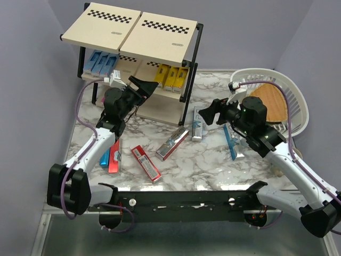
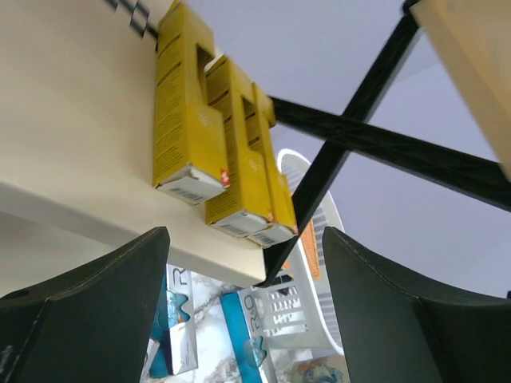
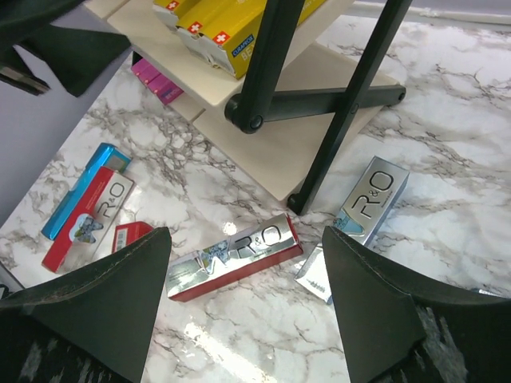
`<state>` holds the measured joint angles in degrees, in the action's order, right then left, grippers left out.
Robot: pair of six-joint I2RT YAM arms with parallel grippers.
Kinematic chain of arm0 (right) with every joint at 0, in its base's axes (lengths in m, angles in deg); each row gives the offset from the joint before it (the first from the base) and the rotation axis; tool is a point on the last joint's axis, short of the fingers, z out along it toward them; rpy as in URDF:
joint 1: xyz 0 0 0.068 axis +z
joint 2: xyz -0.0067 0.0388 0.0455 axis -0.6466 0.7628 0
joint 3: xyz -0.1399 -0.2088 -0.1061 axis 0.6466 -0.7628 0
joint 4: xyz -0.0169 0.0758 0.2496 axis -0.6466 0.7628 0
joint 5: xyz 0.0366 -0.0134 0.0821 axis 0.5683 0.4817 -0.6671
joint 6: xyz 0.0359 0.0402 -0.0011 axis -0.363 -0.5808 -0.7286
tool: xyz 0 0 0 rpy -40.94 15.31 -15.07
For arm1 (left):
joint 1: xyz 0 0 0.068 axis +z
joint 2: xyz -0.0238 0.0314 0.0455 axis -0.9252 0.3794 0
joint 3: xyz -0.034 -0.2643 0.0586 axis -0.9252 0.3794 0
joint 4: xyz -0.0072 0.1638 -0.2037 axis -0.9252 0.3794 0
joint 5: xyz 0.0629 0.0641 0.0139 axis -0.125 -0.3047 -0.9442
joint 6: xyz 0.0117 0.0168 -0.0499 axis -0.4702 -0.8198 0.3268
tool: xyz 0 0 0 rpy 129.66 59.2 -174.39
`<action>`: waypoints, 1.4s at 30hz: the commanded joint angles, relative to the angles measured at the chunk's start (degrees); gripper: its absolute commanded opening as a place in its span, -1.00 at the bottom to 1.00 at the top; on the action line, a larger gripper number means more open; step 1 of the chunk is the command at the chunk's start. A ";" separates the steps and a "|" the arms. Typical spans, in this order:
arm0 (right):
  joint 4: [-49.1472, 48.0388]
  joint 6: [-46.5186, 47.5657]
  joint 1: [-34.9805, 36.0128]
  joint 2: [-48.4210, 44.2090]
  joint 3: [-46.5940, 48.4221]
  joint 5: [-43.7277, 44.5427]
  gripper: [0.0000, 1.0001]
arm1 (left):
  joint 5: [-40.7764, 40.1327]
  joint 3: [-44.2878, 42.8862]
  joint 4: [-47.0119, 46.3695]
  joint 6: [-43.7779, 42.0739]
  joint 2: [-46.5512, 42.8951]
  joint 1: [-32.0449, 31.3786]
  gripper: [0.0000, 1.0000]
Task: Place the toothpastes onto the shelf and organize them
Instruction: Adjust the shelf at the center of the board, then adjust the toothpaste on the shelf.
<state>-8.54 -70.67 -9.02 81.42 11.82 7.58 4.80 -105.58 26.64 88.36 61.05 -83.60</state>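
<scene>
Your left gripper [image 1: 139,88] sits up at the mid tier of the black-framed shelf w/ beige wooden boards [image 1: 133,29]. Its jaws are wide w/ nothing in them. Its wrist cam looks along the three yellow cardboard toothpaste boxes [image 2: 192,120] already on that tier. Light-blue toothpaste boxes [image 1: 101,63] fill the tier's left end. Your right gripper [image 3: 243,235] hangs over the white marble-pattern desk [image 1: 213,165], also wide and empty. Several boxes lie loose on the desk, so there's lots left to do.

Next pick, I'd judge, is the silver toothpaste box w/ the red side [image 3: 235,259]. It lies right under the right gripper, near the shelf's front leg, and the right arm is the nearer one (the left is raised at the shelf). The catch: in the wrist view its long axis runs almost finger to finger. You prob need approx a quarter turn of the wrist before dropping, to close across the narrow width. The silver-and-teal toothpaste box [image 3: 363,211] lies just beside it to the right, not touching.
</scene>
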 commanded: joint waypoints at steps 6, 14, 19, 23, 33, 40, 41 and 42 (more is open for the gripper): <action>2.14 1.24 -0.07 -1.64 -1.19 2.60 0.70 | -11.48 -4.31 3.89 -12.09 -6.55 -0.53 0.61; 2.58 2.12 -0.15 -1.90 -1.10 3.39 0.70 | -12.54 -7.65 -6.03 -11.14 3.82 -0.45 0.35; 2.75 2.30 -0.15 -2.34 -1.54 4.10 0.70 | -12.80 -9.33 -8.05 -8.33 8.57 -0.62 0.34; 2.84 2.12 -0.15 -2.43 -1.80 4.10 0.71 | -12.28 -10.47 -9.11 -6.57 11.38 -0.80 0.32; 3.45 2.65 -0.15 -2.96 -2.06 4.10 0.70 | -10.34 -12.58 -10.78 -2.96 17.01 -1.94 0.18; 3.72 2.56 -0.15 -3.22 -2.50 4.10 0.70 | -8.32 -15.66 -7.71 -3.84 20.35 -1.85 0.18; 3.72 2.47 -0.15 -3.22 -2.50 4.10 0.70 | -8.15 -15.57 -7.71 -3.84 20.70 -1.85 0.18; 3.72 2.47 -0.15 -3.31 -2.50 4.10 0.71 | -7.97 -15.49 -7.62 -3.75 20.70 -1.85 0.18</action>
<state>-6.42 -69.08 -9.02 79.34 10.02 10.29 -4.88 -119.70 17.94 85.04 80.42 -85.09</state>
